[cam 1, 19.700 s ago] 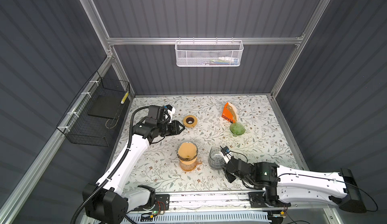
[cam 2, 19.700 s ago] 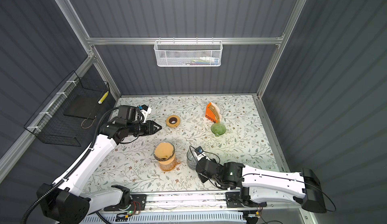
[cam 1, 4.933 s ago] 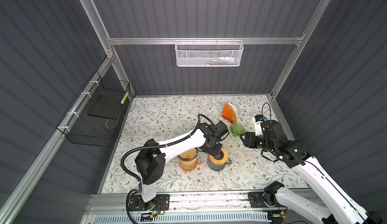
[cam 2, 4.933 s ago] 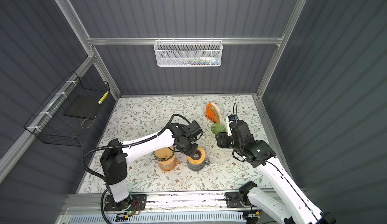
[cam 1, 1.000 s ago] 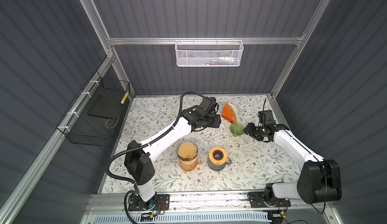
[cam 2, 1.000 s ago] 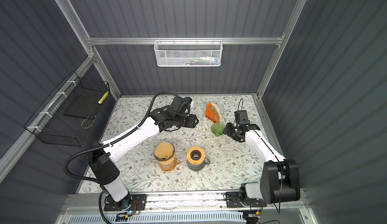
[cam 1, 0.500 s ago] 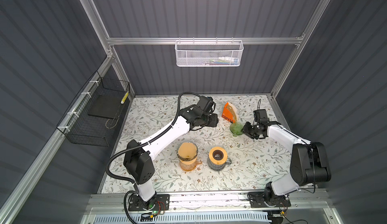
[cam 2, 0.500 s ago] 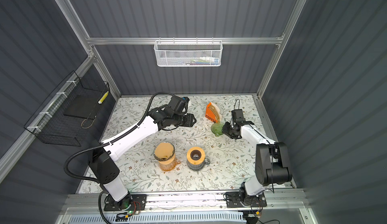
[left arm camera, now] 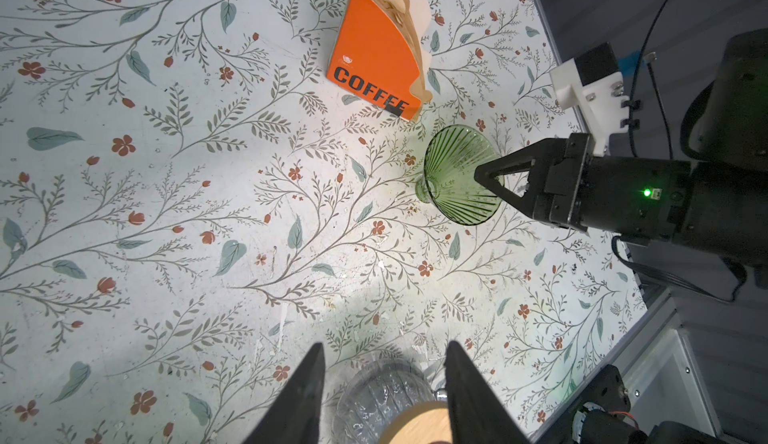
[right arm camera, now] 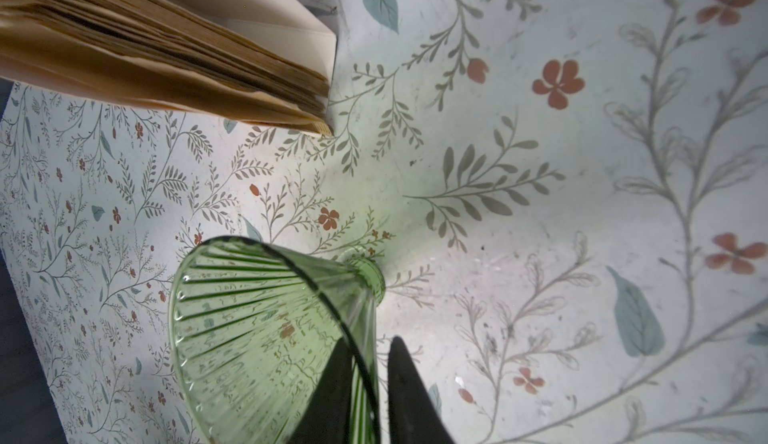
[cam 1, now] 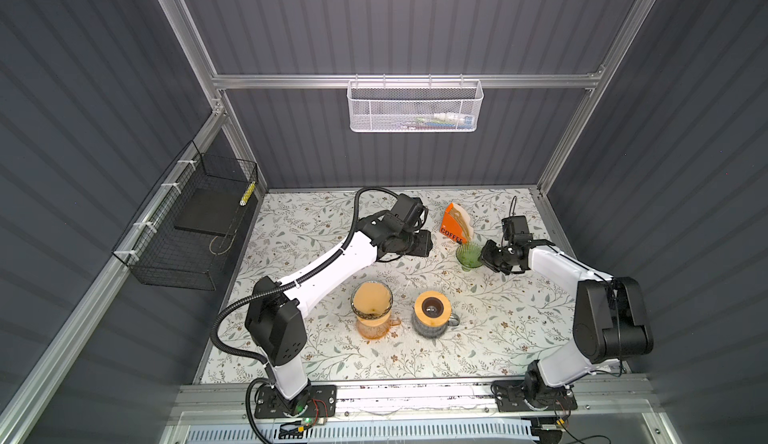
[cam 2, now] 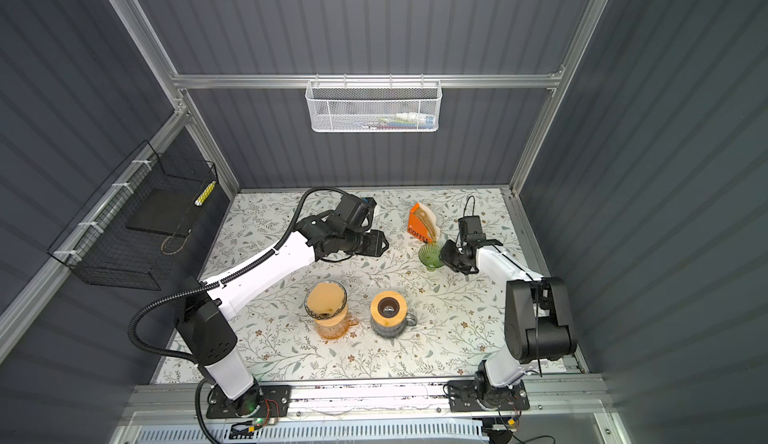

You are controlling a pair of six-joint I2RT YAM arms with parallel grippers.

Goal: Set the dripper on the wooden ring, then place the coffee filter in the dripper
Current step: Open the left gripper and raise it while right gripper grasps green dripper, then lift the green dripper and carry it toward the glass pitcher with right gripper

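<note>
The dripper (cam 1: 466, 254) (cam 2: 430, 255) is a ribbed green glass cone standing on the floral table, just in front of the orange COFFEE box (cam 1: 454, 226) (left arm camera: 376, 51). That box holds a stack of brown coffee filters (right arm camera: 137, 51). My right gripper (right arm camera: 368, 379) (left arm camera: 488, 176) is closing on the dripper's (right arm camera: 257, 329) rim, with one finger inside the cone and one outside. My left gripper (left arm camera: 384, 363) (cam 1: 428, 242) hangs open and empty to the left of the box and the dripper (left arm camera: 455, 180).
An orange glass jug (cam 1: 371, 307) with a tan top and a grey glass jar with a wooden lid (cam 1: 432, 313) (left arm camera: 386, 400) stand near the front middle. A black wire basket (cam 1: 195, 230) hangs on the left wall. A white mesh basket (cam 1: 415, 107) hangs on the back wall.
My right gripper moved in to the dripper and its jaws are closing on the rim. The left arm has moved too.
</note>
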